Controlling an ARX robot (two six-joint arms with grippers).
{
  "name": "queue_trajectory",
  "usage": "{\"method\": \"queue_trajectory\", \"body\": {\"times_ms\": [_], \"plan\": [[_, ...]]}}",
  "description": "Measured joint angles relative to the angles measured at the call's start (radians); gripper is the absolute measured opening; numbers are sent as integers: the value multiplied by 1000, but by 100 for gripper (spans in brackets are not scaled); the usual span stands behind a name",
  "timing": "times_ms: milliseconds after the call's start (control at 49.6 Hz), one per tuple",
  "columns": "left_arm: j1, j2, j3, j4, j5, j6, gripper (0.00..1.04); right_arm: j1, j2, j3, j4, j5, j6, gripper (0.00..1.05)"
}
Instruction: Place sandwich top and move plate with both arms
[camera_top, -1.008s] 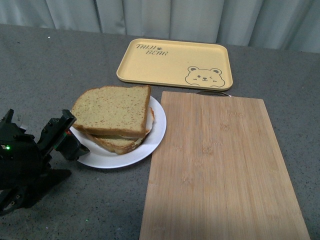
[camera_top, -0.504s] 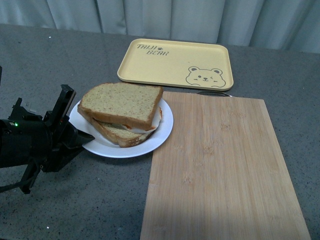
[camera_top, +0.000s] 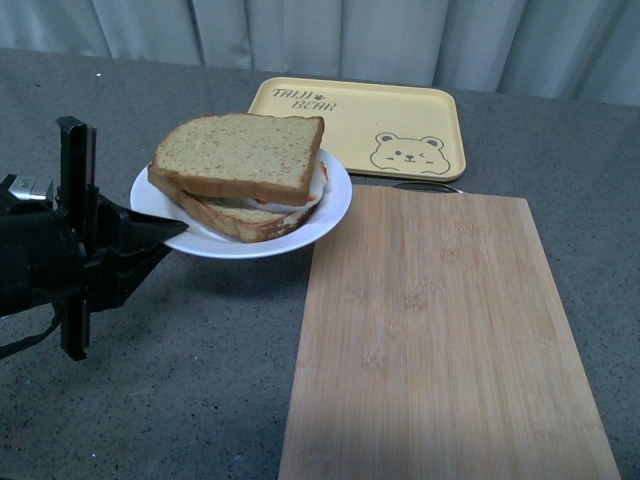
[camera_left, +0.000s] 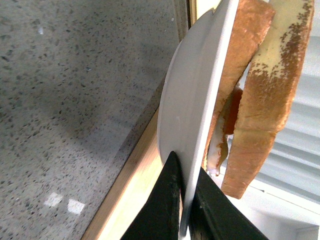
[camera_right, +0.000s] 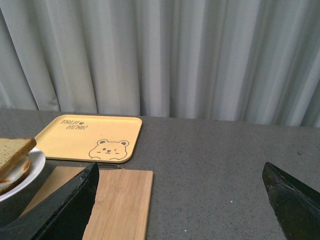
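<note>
In the front view, the plain tan speckled bread slice with a brown crust (camera_top: 240, 155) sits left of centre. It lies on a second matching slice (camera_top: 215, 215), both on the small round white plate (camera_top: 335, 195). The black left hand (camera_top: 170, 235) meets the plate's left rim, and the plate is held clear of the grey speckled counter (camera_top: 200, 400).

The left wrist view shows the grip up close. Two thin black fingers (camera_left: 167, 200) pinch the rim edge-on, and a fried egg's white (camera_left: 215, 150) sags between the slices.

The right hand (camera_right: 180, 167) appears only in its own wrist view, spread wide and empty. The yellow rectangular bear tray (camera_right: 90, 140) and the bamboo cutting board (camera_right: 110, 200) lie beyond it.
</note>
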Motion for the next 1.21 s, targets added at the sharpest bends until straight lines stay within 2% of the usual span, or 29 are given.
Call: {"method": "queue_trajectory", "body": {"times_ms": [323, 464, 705, 1209], "plan": [[-84, 77, 345, -177, -42, -9, 4, 0, 0, 0, 0, 0, 0, 95], [-130, 163, 560, -323, -80, 0, 4, 0, 0, 0, 0, 0, 0, 95], [-162, 269, 778, -423, -106, -2, 4, 0, 0, 0, 0, 0, 0, 95], [-175, 382, 912, -537, -107, 13, 4, 0, 0, 0, 0, 0, 0, 95]]}}
